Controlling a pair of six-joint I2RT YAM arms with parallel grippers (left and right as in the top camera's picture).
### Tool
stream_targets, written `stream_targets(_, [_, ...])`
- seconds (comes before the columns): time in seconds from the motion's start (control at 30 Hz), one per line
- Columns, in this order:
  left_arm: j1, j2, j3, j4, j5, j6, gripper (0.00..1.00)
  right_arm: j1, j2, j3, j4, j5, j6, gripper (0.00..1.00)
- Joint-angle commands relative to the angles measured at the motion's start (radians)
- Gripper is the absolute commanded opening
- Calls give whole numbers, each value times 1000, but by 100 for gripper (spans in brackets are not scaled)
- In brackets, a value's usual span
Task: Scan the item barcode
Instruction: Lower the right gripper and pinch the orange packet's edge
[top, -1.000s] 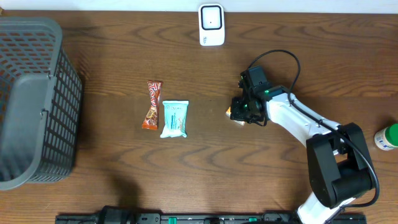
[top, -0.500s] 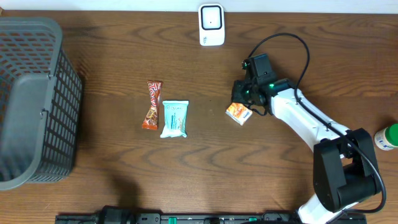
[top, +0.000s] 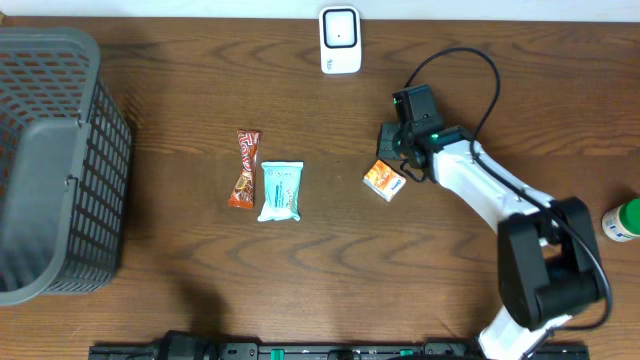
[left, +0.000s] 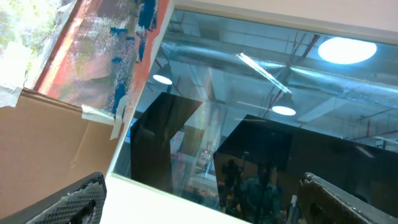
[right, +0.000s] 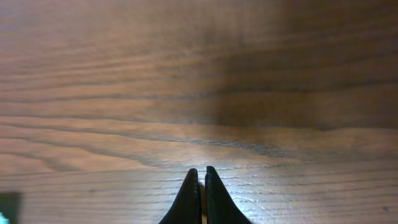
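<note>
A small orange and white packet (top: 384, 180) lies on the wooden table right of centre. My right gripper (top: 392, 150) hovers just above and to the right of it, fingers pressed shut. In the right wrist view the right gripper (right: 203, 171) shows only bare wood past its tips and nothing between them. The white scanner (top: 340, 40) stands at the table's far edge. An orange-brown candy wrapper (top: 245, 168) and a teal packet (top: 281, 190) lie side by side left of centre. My left gripper (left: 205, 205) is wide open, empty, and faces a window and ceiling lights; it is outside the overhead view.
A dark grey mesh basket (top: 60, 160) fills the left end of the table. A green-capped bottle (top: 622, 220) sits at the right edge. The right arm's black cable (top: 470, 70) loops over the table behind it.
The right gripper, shut throughout, has drawn back up and to the right off the orange packet, which now lies uncovered. The left gripper has stayed open.
</note>
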Motion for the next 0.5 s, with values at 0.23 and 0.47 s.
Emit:
stream_targets(0.23, [4, -2, 1, 6, -6, -10, 98, -3, 74, 13, 20, -177, -33, 1])
stream_targets(0.47, [4, -2, 1, 6, -6, -10, 98, 16, 74, 13, -95, -447, -191, 1])
